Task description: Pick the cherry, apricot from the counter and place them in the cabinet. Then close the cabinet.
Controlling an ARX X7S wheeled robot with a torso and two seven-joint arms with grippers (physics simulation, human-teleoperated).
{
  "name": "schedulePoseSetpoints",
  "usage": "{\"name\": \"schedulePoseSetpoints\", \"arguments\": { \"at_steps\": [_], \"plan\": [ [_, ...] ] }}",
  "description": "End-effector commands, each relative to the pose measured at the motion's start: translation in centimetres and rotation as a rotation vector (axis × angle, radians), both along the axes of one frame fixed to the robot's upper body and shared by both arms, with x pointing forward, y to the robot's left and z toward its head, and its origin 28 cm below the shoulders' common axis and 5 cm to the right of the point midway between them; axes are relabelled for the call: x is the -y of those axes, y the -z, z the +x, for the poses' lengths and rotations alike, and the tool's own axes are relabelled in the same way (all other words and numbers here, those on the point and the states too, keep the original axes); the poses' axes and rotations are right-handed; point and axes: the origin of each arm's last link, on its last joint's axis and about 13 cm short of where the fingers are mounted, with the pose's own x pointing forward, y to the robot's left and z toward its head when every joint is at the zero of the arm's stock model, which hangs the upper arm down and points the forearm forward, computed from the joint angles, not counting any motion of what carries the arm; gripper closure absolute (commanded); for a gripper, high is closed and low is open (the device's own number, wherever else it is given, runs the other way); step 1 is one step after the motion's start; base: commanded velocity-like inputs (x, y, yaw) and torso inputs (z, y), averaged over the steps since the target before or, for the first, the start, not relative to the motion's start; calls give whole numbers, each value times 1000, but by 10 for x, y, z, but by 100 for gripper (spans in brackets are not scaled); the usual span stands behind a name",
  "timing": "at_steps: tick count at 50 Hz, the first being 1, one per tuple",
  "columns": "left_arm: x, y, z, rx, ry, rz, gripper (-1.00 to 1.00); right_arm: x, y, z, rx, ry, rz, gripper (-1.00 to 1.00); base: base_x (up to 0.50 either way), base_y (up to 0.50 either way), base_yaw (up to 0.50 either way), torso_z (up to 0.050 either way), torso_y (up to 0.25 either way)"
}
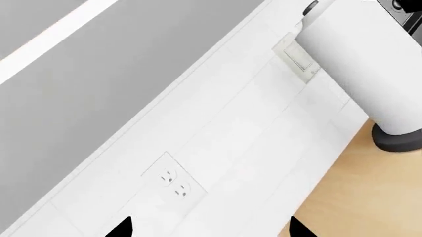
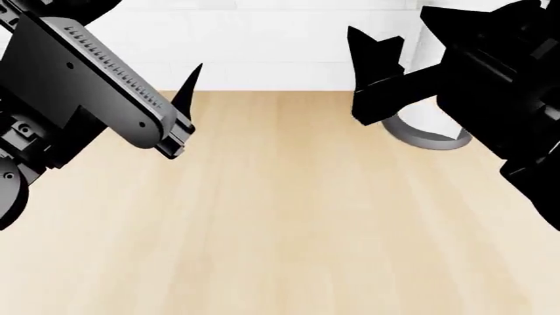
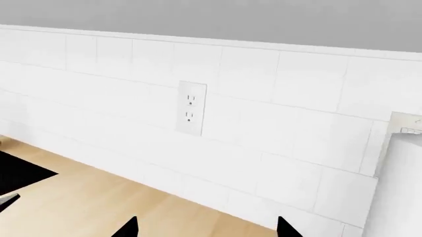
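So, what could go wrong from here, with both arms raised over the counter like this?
1. No cherry or apricot shows in any view, so reaching now would be blind.
2. The right gripper hangs close to the paper towel holder; a sideways swing might knock it over.
3. Both wrist cameras face the tiled wall and its outlet, so they cannot guide a grasp on the counter.

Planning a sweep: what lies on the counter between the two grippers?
Nothing: in the head view the counter between left gripper and right gripper is bare.
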Motion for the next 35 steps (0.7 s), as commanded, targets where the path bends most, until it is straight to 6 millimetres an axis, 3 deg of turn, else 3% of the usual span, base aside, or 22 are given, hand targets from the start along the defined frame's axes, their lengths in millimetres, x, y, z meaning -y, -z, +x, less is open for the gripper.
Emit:
{"name": "schedulePoseSetpoints", "arguments": {
  "at_steps": [1, 25, 35],
  "plan": [
    [2, 0, 1, -8, 11, 4, -100, -2, -3, -2, 28, -21, -7, -100, -2, 445, 0, 0, 0],
    [2, 1, 0, -8, 14, 2, -100, 0, -2, -3, 28, -8, 0, -100, -2, 409, 0, 0, 0],
    [3, 0, 0, -6, 15, 3, -100, 0, -1, -3, 29, -13, 19, -100, 0, 34, 0, 0, 0]
  ]
}}
